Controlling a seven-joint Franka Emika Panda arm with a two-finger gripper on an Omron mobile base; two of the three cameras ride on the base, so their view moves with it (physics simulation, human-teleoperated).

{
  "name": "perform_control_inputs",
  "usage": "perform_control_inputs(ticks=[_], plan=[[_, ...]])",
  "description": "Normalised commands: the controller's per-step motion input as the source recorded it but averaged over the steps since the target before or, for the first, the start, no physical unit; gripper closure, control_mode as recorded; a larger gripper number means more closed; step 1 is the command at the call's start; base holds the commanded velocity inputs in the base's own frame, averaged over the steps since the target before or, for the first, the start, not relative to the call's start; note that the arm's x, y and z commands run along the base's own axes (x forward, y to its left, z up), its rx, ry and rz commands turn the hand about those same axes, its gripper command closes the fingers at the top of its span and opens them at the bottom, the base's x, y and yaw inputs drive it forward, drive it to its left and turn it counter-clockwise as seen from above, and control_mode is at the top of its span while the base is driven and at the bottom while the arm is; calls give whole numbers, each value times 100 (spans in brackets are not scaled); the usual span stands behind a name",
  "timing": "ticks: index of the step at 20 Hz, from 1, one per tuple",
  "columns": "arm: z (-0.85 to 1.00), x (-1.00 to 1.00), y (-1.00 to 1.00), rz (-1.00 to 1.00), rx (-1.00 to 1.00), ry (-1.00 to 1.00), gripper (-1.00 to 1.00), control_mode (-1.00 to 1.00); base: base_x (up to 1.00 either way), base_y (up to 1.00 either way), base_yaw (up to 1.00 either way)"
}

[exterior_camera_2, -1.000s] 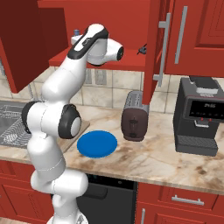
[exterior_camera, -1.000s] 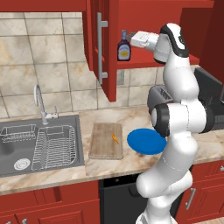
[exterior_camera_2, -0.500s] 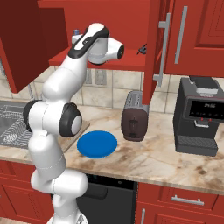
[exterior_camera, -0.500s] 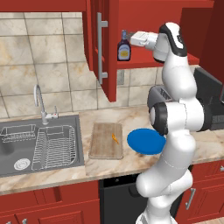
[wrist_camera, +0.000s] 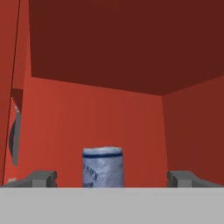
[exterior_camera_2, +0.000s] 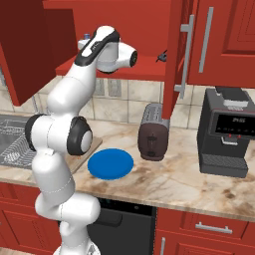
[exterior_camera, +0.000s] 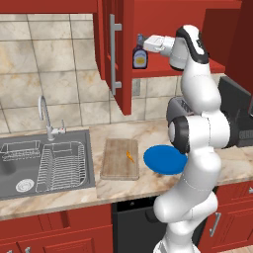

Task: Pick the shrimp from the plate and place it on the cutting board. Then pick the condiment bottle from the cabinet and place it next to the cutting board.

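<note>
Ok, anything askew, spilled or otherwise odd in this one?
Nothing stands out. The shrimp lies on the cutting board, the plate sits flat beside it, and the condiment bottle stands upright on the cabinet shelf, with the open gripper lined up on it.

No text can be made out for certain. In the hand view the condiment bottle carries dark blue lettering on its pale label, too blurred to read. In the left base view its label shows only orange and dark marks on a pale yellow oval. The coffee machine has a dark display with small red marks, unreadable.
</note>
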Motion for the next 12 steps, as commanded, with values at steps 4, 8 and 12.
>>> perform_control_inputs(ticks=[4, 8, 12], plan=[[0, -2, 21, 0, 0, 0, -100, -100, 0, 0, 0], [0, 0, 10, 0, 0, 0, -100, -100, 0, 0, 0], [0, 0, 0, 0, 0, 0, 100, -100, 0, 0, 0]])
